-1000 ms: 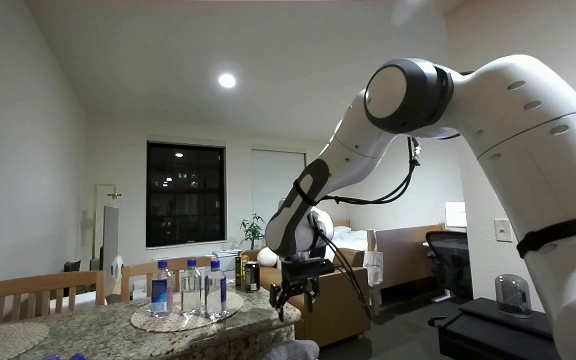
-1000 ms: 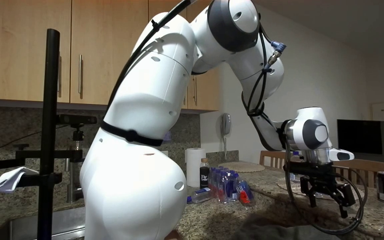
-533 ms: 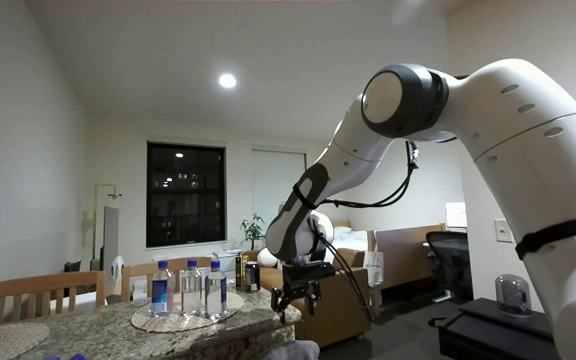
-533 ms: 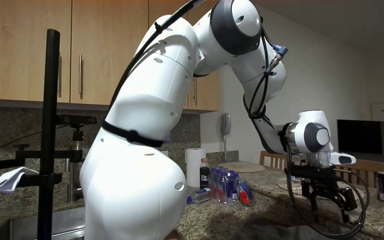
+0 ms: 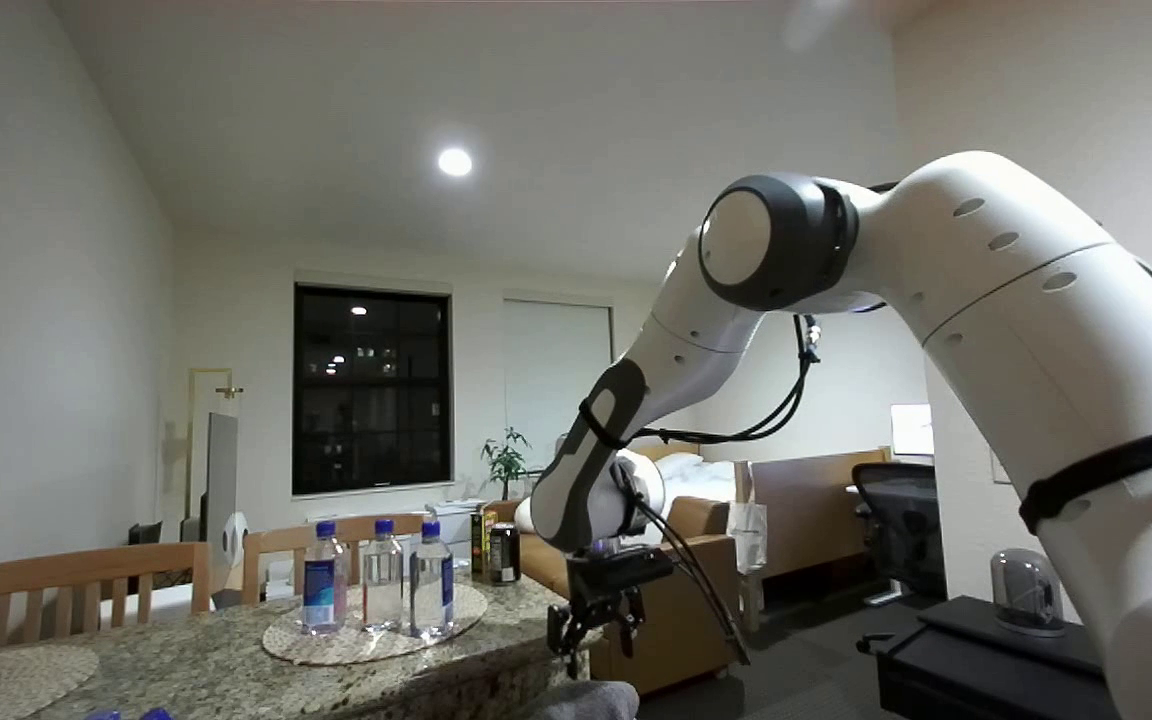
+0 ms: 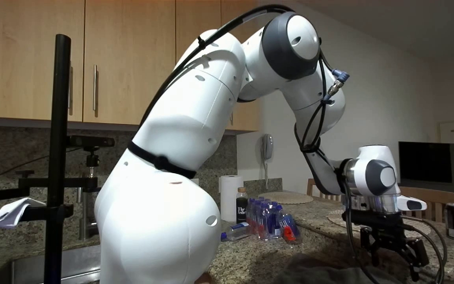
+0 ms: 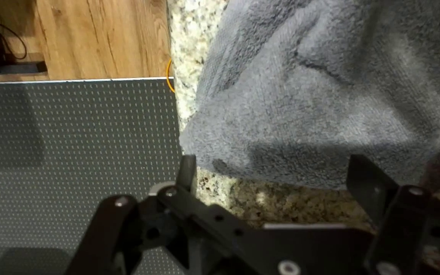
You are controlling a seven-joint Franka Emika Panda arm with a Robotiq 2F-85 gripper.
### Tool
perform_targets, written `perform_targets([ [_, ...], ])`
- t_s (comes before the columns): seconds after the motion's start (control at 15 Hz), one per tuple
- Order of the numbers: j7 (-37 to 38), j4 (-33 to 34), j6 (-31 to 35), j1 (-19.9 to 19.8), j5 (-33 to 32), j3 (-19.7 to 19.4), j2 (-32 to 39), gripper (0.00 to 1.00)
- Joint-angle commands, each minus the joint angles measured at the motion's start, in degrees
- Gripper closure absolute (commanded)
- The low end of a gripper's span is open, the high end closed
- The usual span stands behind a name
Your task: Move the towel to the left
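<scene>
The grey towel (image 7: 300,95) lies rumpled on the granite counter (image 7: 195,34), its near corner at the counter's edge in the wrist view. Only part of it shows at the bottom of both exterior views (image 5: 586,700) (image 6: 325,275). My gripper (image 7: 271,164) is open and empty, fingers wide apart, pointing down. In the wrist view its fingers span the towel's near border, with granite showing between them. In an exterior view the gripper (image 5: 600,652) hangs just above the towel. It also shows in an exterior view (image 6: 395,267). No contact with the towel is visible.
A raised granite ledge (image 5: 206,680) stands close beside the gripper, holding water bottles (image 5: 382,580) on a woven mat (image 5: 286,645) and a dark can (image 5: 504,553). A pack of bottles (image 6: 264,219) and a paper roll (image 6: 230,197) stand on the counter. Grey floor (image 7: 90,152) lies beyond the edge.
The arm has lowered, bringing the open gripper down closer to the towel and slightly right in both exterior views. The towel has not visibly moved.
</scene>
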Motion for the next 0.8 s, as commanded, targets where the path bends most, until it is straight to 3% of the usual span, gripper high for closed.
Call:
perform_targets([
  [0.0, -4.6, 3.7, -1.9, -1.5, 1.0, 1.5, 3.3, 0.00],
  [0.47, -13.7, 6.9, -6.7, -3.5, 0.9, 3.7, 6.9, 0.00],
  [0.73, -19.1, 7.4, -5.5, -5.1, 2.0, 5.7, 7.9, 0.00],
])
